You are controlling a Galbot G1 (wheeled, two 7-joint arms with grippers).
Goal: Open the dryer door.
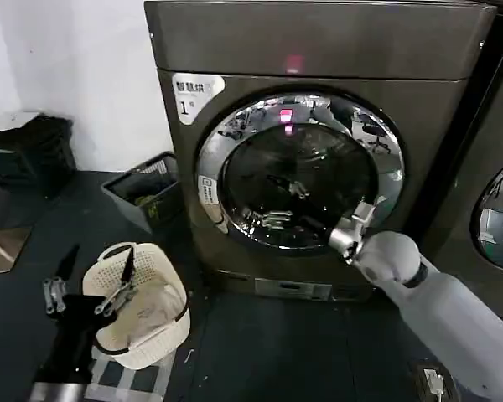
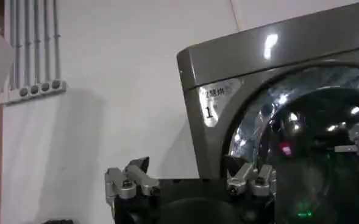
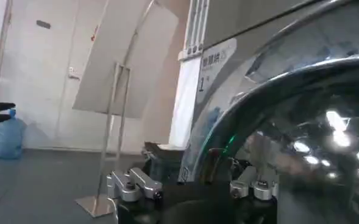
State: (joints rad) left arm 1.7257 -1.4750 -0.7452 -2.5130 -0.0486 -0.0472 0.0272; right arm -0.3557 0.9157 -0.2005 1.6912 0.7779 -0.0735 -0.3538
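Chrome-ringed dryer door [image 1: 300, 172] — right gripper [image 1: 358, 222] alongside

Right gripper [image 3: 194, 182], fingers spread, hovers just beside the chrome-ringed, dark-glass round dryer door [image 3: 301, 115]; a blue water jug [image 3: 7, 135] stands well apart.

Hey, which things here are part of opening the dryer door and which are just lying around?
Part of the job:
- dryer
- dryer door
- right claw at the door's chrome ring

Lying about:
- laundry basket, beneath the open left claw
- dark bin
- second machine
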